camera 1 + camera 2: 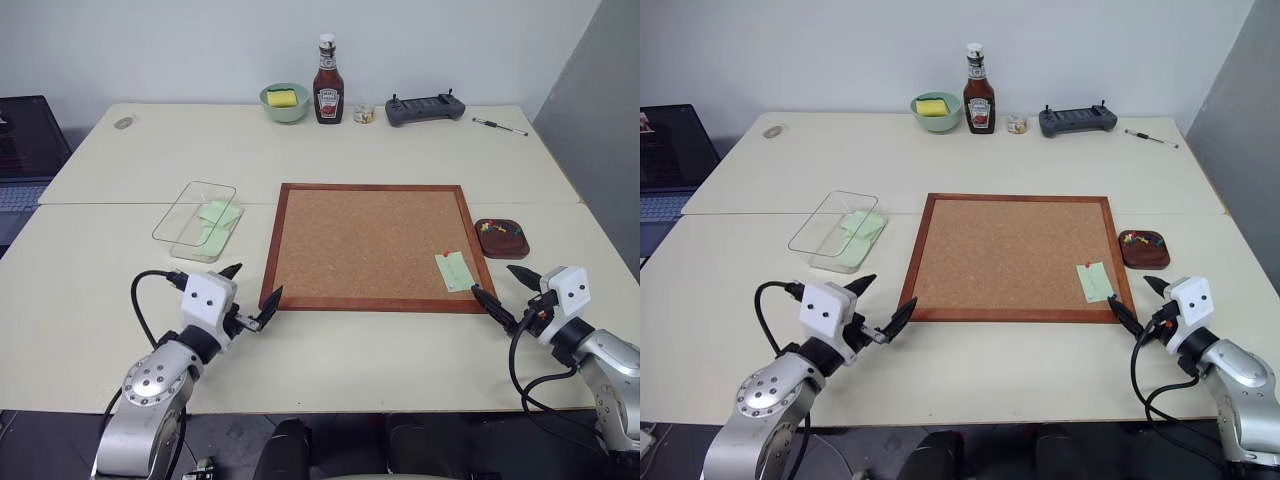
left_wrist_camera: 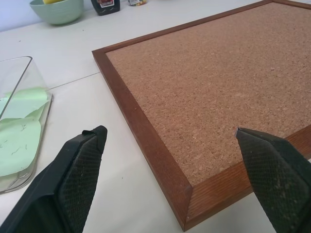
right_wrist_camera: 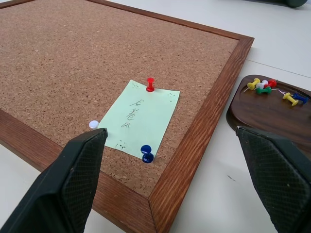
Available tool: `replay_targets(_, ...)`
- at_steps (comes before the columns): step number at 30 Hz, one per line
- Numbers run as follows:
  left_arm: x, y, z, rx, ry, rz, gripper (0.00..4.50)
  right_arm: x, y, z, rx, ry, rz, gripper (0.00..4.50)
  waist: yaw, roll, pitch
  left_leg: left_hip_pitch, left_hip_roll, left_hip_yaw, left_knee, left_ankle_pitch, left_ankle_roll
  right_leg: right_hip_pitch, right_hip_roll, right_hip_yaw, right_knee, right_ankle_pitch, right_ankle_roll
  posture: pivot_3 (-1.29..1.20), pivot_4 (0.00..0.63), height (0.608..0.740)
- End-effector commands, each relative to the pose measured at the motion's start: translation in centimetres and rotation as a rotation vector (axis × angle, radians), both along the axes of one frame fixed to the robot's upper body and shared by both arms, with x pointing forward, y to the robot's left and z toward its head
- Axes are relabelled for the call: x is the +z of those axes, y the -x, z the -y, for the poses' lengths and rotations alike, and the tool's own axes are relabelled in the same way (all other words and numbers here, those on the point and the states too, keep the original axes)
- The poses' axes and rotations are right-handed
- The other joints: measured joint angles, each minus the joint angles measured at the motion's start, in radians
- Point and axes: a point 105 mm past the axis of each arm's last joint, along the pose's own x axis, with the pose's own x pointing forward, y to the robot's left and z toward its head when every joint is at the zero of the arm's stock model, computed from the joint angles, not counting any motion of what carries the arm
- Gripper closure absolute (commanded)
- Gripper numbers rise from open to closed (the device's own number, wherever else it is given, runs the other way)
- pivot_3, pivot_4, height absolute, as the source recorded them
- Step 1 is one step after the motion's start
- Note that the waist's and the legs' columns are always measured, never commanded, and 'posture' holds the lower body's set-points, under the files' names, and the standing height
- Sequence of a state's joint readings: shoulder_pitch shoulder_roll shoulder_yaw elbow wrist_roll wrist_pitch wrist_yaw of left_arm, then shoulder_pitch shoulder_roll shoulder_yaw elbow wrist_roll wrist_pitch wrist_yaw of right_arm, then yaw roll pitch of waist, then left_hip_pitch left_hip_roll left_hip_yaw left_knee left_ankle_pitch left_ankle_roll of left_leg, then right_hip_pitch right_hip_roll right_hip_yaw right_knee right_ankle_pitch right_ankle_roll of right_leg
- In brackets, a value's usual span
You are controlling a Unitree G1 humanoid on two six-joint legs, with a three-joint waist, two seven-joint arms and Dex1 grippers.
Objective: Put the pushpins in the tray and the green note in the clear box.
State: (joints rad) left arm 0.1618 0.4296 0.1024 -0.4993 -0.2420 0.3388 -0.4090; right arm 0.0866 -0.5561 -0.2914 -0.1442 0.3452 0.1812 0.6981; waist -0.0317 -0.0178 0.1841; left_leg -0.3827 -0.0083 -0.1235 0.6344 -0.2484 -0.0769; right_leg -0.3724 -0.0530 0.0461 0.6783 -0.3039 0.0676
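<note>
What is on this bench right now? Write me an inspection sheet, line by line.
Surface: pale table, two tops joined.
Job's things: green note pinned to corkboard by red pushpin and blue pushpin, a white pin beside it; tray holds coloured pins; clear box holds green notes.
Clutter: ketchup bottle, green bowl with yellow sponge, controller, pen.
Grippers: left gripper and right gripper open, empty.
Cables: black loops at both wrists.
Surroundings: laptop, white wall.
</note>
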Motion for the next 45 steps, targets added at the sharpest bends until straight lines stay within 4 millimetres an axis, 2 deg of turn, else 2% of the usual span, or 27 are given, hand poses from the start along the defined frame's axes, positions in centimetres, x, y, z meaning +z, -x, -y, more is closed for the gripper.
replay_targets(1,1.2,-0.1,0.1,-0.016,-0.003,0.057,0.01,1.2,-0.1,-0.3,0.017,-0.002,0.050,0.00,0.000,0.000,0.000,0.000,0.000,0.000,0.000,0.000,0.000,0.000,0.000,0.000,0.000,0.000,0.000,0.00,0.150,0.740)
replay_targets(8,1.7,-0.3,-0.2,-0.007,-0.020,0.063,0.01,1.2,-0.3,-1.1,0.046,-0.004,0.050,0.00,0.000,0.000,0.000,0.000,0.000,0.000,0.000,0.000,0.000,0.000,0.000,0.000,0.000,0.000,0.000,0.00,0.150,0.740)
replay_targets(13,3.5,-0.2,-0.1,-0.053,0.022,0.144,0.01,1.2,-0.4,-1.3,0.050,-0.011,0.054,0.00,0.001,0.000,0.000,0.000,0.000,0.000,0.000,0.000,0.000,0.000,0.000,0.000,0.000,0.000,0.000,0.00,0.150,0.740)
replay_targets(16,3.8,-0.2,-0.2,-0.063,0.038,0.142,0.01,1.1,-0.5,-1.3,0.050,-0.011,0.055,0.00,0.001,0.000,0.000,0.000,0.000,0.000,0.000,0.000,0.000,0.000,0.000,0.000,0.000,0.000,0.000,0.00,0.150,0.740)
replay_targets(23,3.7,0.2,1.2,-0.182,0.052,0.105,0.01,1.4,-0.2,-1.4,0.047,-0.019,0.068,0.00,0.001,0.000,0.000,0.000,0.000,0.000,0.000,0.000,0.000,0.000,0.000,0.000,0.000,0.000,0.000,0.00,0.150,0.740)
replay_targets(33,4.3,-0.5,2.2,-0.275,0.039,0.113,1.70,1.6,0.7,-1.3,0.034,-0.023,0.075,0.00,0.000,0.000,0.000,0.000,0.000,0.000,0.000,0.000,0.000,0.000,0.000,0.000,0.000,0.000,0.000,0.00,0.150,0.740)
replay_targets(38,4.2,-2.0,2.8,-0.293,0.014,0.109,2.71,2.2,0.9,-1.7,0.041,-0.013,0.088,0.00,0.001,0.000,0.000,0.000,0.000,0.000,0.000,0.000,0.000,0.000,0.000,0.000,0.000,0.000,0.000,0.00,0.150,0.740)
replay_targets(45,3.9,-4.2,5.1,-0.383,0.038,0.068,4.02,3.5,1.1,-3.0,0.064,0.006,0.105,0.00,0.001,0.000,0.000,0.000,0.000,0.000,-0.001,0.000,0.000,0.000,0.000,-0.001,0.000,0.000,0.000,0.00,0.150,0.740)
